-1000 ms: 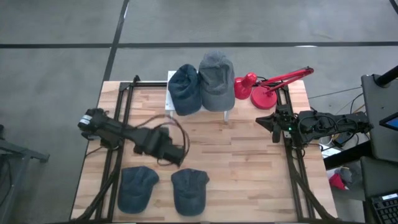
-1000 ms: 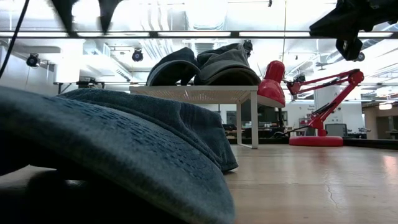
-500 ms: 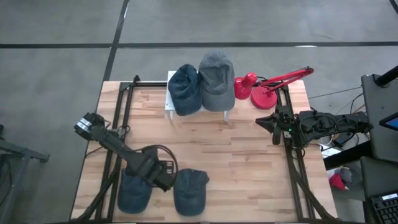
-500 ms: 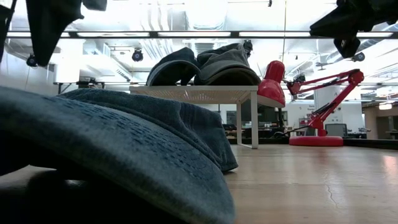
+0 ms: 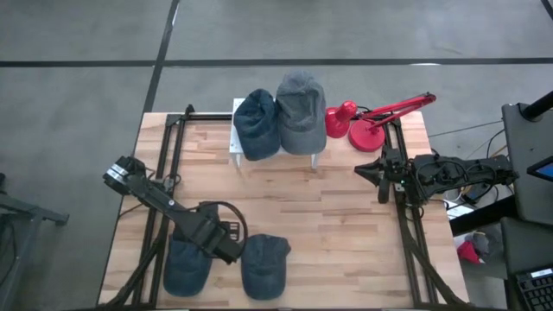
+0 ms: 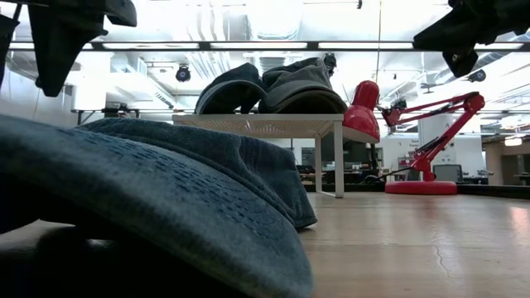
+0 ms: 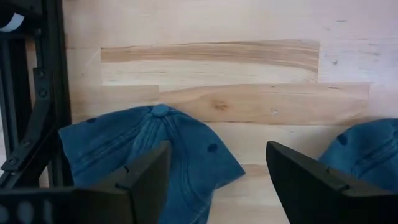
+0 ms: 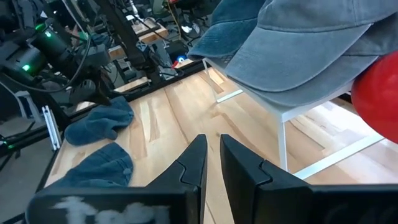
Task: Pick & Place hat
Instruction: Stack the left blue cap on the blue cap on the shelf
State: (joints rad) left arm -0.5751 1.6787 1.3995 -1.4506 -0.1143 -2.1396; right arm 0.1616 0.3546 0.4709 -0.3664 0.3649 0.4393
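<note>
**Q.** What has changed at the left pincer [image 7: 214, 180]?

**A.** A second ago my left arm reached across the middle of the surface [image 5: 346, 216]; half a second ago it had swung down toward the near edge, and it has held almost the same place since. My fingers [image 7: 146, 177] are spread wide, pinching nothing, and they hang above the hats without touching them.

**Q.** What lies nearest the pincer?

**A.** Directly below it, partly under one spread finger, lies the left blue hat [image 7: 146, 149], flat on the surface with its crown button up. Just beside the pincer on its other flank lies the second blue hat [image 5: 263, 264]; only its edge shows in my wrist view. The two hats lie close together, but they do not touch.

**Q.** What does this mean for the task?

**A.** I judge that the approach is over and the grasp is not yet begun: the pincer is staged over the left blue hat, so a descent and a closing on the cloth seem next.

**Q.** And farther off?

**A.** Well beyond the pincer stands a small white stand [image 5: 235, 138] bearing a dark blue hat [image 5: 256, 123] and a grey hat [image 5: 301, 111], probably the place to fill. A red lamp [image 5: 367, 130] stands beside it. My right pincer [image 5: 370, 169] waits at the far right edge, fingers nearly pressed together, holding nothing.
</note>
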